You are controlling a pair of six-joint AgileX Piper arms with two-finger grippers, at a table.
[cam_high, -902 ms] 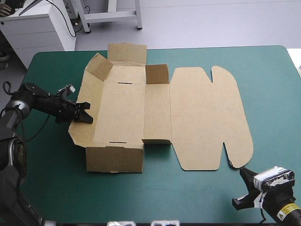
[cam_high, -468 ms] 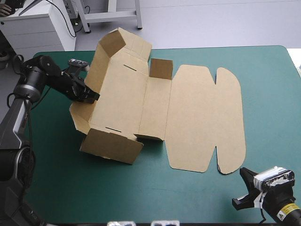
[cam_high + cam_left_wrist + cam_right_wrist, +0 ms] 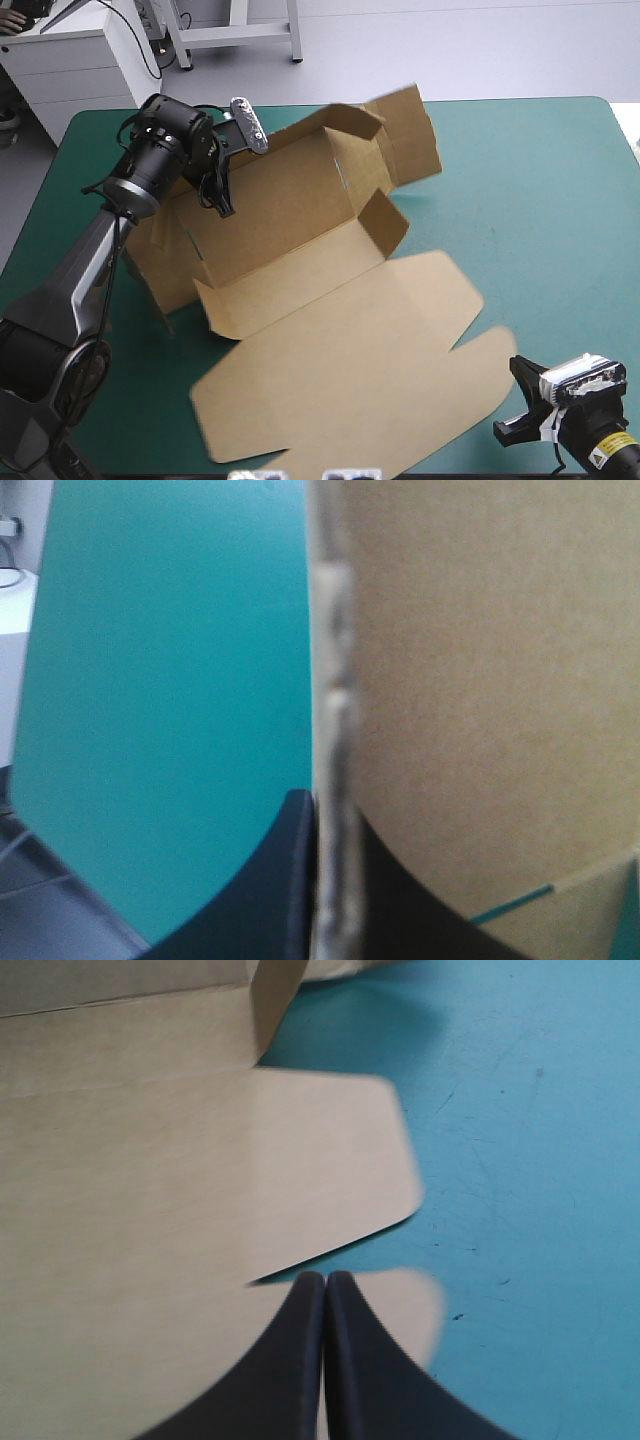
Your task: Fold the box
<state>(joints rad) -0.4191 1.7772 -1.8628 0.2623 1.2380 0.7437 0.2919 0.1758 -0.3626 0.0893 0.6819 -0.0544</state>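
The brown box (image 3: 300,215) lies turned at an angle on the table, its tray part tipped up with raised walls. Its flat lid (image 3: 340,370) spreads toward the front edge. My left gripper (image 3: 222,198) is at the box's far left wall and shut on the board's edge. In the left wrist view that edge (image 3: 330,730) runs straight up between the two black fingers of the left gripper (image 3: 325,880). My right gripper (image 3: 520,372) is at the front right corner, shut and empty. In its own view the right gripper (image 3: 325,1282) points over a rounded lid flap (image 3: 330,1170).
Bare teal-green cover (image 3: 540,190) shows to the right of the box and along the left side (image 3: 170,680). The table's front edge runs close beside the right gripper. A white cabinet (image 3: 80,60) stands beyond the far left corner.
The left gripper has moved toward the far edge and swung the box around with it. The tray part is now tipped up and the lid points to the front. The right gripper has not moved.
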